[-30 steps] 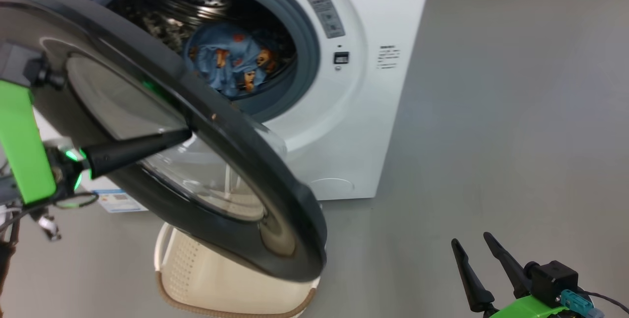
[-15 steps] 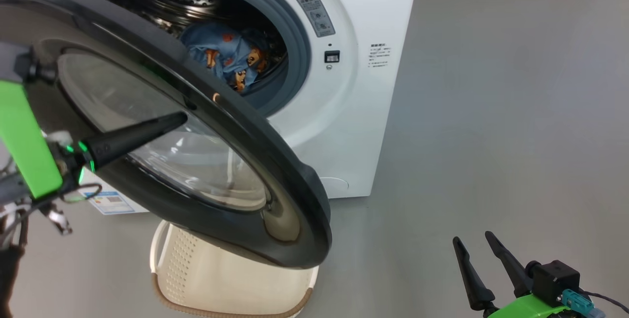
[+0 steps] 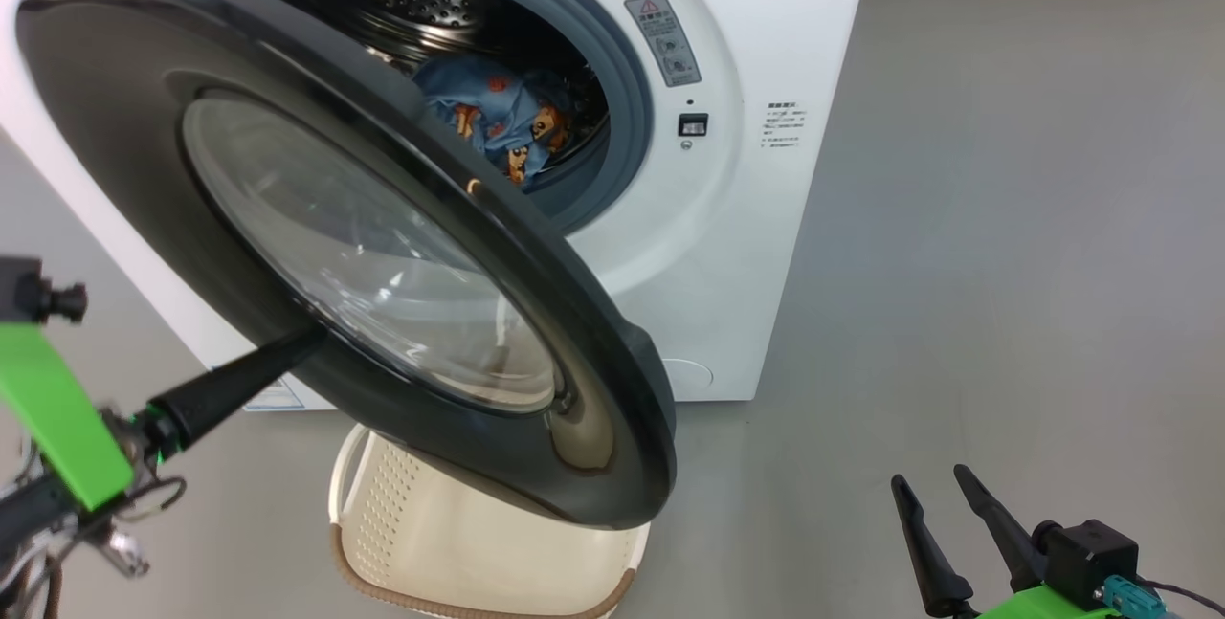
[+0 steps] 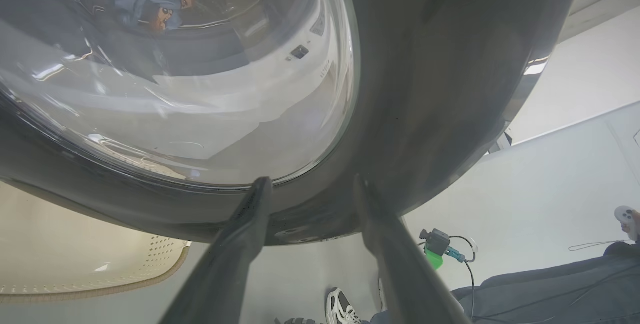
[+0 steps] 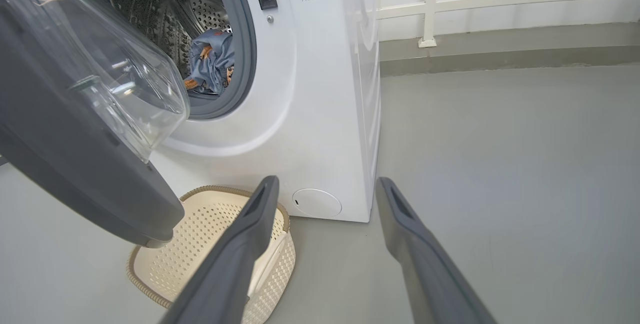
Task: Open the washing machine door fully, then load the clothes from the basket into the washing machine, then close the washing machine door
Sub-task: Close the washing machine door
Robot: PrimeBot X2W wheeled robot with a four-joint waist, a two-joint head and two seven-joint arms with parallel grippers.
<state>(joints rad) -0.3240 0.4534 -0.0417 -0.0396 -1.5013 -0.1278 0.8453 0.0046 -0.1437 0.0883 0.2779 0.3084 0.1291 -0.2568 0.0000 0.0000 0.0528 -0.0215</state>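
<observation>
Head view: washing machine door is seen half open, hinged on the robot's left, its free edge hanging low and to the right, above the basket. Clothes are seen inside the drum of the washing machine, up and right of the door. One finger of the left gripper is laid against the door's outer face, at the lower left rim. Right gripper is parked at the lower right, well apart from the door, with its jaws spread and nothing held.

Left wrist view: both fingers are seen parted, with their tips at the dark rim just below the glass. Nothing is clamped between them, so the jaws are taken as released. Whether the tips touch the rim cannot be told. Clothes are glimpsed through the glass, at the upper left.

Right wrist view: jaws are spread wide and empty. The door stands to the left and the drum opening lies beyond it. No clothes are seen in the part of the basket that shows.

Judgement: loading looks done and the closing step is in hand. The door's outer face lies straight ahead of the left jaws. The opening lies beyond that face, so a push along the fingers is called for. The left arm is clearly the nearer one.
</observation>
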